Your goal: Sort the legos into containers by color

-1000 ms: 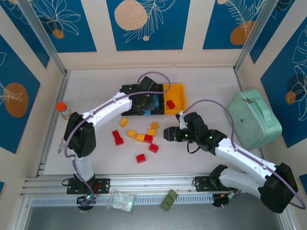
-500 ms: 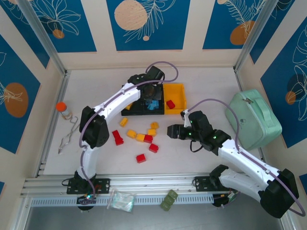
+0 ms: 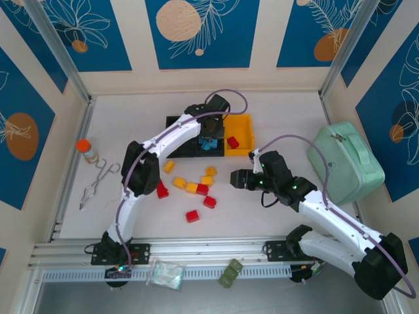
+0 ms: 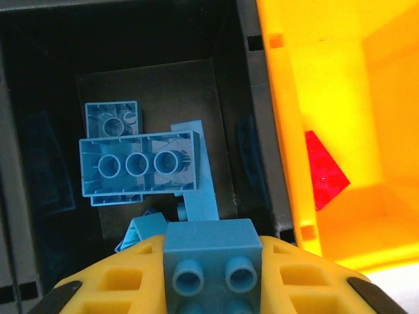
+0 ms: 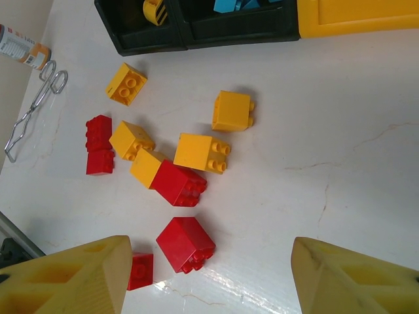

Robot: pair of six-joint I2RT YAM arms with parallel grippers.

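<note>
The left claw is clenched on a blue brick at the frame's bottom, above the black bin holding other blue bricks. The right claw hangs released over loose red and yellow bricks on the table. The label on the bottle, upper left, is too blurred to read.

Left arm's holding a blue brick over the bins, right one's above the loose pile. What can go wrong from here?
1. The left gripper is shut on a blue brick above a black bin already stacked with blue bricks, next to the yellow bin. Dropped, it might bounce off the stack and into the wrong bin.
2. The right gripper is open above crowded bricks. A red brick touches a yellow brick, so a grab may catch both.
</note>
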